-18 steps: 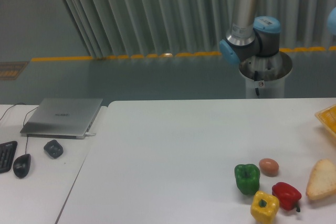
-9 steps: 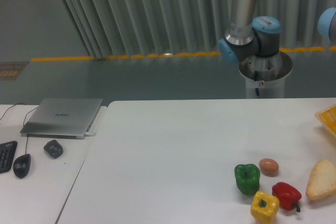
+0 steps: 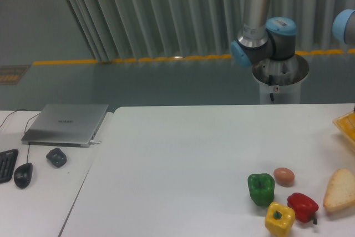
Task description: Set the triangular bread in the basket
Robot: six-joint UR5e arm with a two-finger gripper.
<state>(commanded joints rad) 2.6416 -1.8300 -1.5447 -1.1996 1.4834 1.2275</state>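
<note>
Triangular bread lies flat on the white tabletop at far right, its outer edge cut off by the frame; pale tan w/ lighter crusty rim. Basket, yellow-orange, shows only a corner at the right edge, behind the bread & apart from it. Bread is outside the basket.

Just left of the bread: red pepper, close but not clearly touching. Yellow pepper sits in front-left of the red one, touching or nearly so. Green pepper stands upright left of the group; small brown egg just right of it, behind the red pepper.

Robot arm: silver tube w/ blue joint caps, rising from a grey pedestal behind the tabletop. A 2nd blue joint pokes in at the right edge. Claw is out of frame, so can't tell if spread or pressed together.

Left side, on a separate surface: closed silver laptop w/ small logo on lid, too blurred to read. Black mouse, corner of a black keyboard, small dark object near them. No legible text; a small tag on the pedestal is unreadable.
</note>
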